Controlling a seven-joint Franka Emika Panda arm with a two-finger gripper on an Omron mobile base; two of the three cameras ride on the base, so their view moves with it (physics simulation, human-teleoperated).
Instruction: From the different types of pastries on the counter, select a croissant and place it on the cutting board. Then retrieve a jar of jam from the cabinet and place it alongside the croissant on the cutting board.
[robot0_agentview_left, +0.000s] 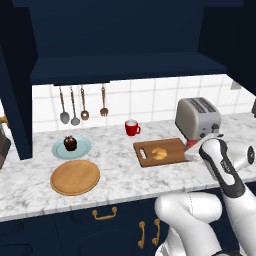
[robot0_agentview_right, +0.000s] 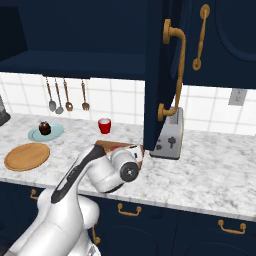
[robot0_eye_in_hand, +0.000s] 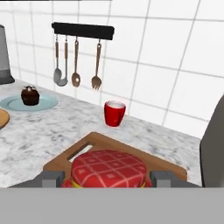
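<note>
Marbled white-grey stone desk (robot0_agentview_left: 120, 165) runs w/ its front edge above navy drawers w/ brass handles (robot0_agentview_left: 104, 215); bare stone between the round wooden plate (robot0_agentview_left: 75, 176) and the rectangular brown wooden cutting board (robot0_agentview_left: 161, 151), and more bare stone right of the silver toaster (robot0_agentview_right: 168, 136) in the right base view. Dark navy wall cabinet (robot0_agentview_left: 120, 40) hangs low over the back of the desk; its open door w/ brass handle (robot0_agentview_right: 172, 75) sticks out toward the camera in the right base view and hides part of the toaster. White tile wall closes the back.

Around the board: red mug w/ white inside (robot0_agentview_left: 132, 128) just behind its slot-handle end, toaster just beside its far end, well apart a pale blue plate (robot0_agentview_left: 71, 147) carrying the small dark brown chocolate pastry (robot0_agentview_left: 70, 143). Black rail w/ hanging spoons and fork (robot0_eye_in_hand: 83, 30) on the wall behind. Robot's forearm crosses in front of the board's right end in the left base view.

Small golden-tan croissant (robot0_agentview_left: 159, 153) lies on the board, abt mid-board. Small squat jar of jam w/ red checked lid (robot0_eye_in_hand: 109, 168) sits between the fingers (robot0_eye_in_hand: 50, 178) of the tool (robot0_eye_in_hand: 107, 178) in the hand view, low over the board's near part; fingers close on both sides of the lid, so tool looks closed on the jar. Can't tell if the jar base touches the board.
</note>
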